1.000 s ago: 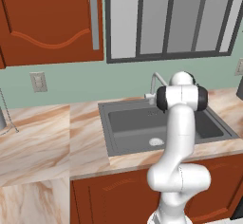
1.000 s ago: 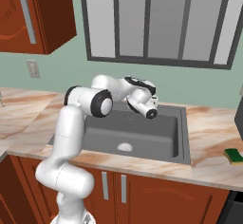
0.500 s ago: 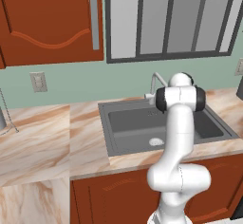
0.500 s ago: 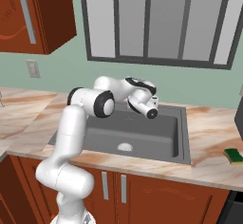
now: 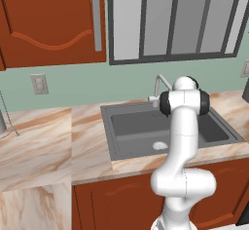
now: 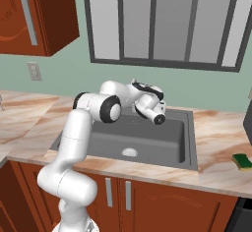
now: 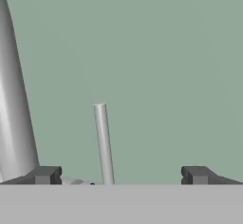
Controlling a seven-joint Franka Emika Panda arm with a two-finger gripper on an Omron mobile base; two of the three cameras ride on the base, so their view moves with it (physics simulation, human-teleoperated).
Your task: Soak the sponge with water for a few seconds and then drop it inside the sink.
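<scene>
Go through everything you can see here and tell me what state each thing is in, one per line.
Gripper: open, empty, by the faucet handle.
Sponge: lying on the counter right of the sink, untouched.
Sink: no sponge inside, drain bare.
Faucet: no water stream visible.
Faucet handle: thin lever between the fingertips, not gripped.
Upper cabinet: door shut.
Window: shut.
</scene>
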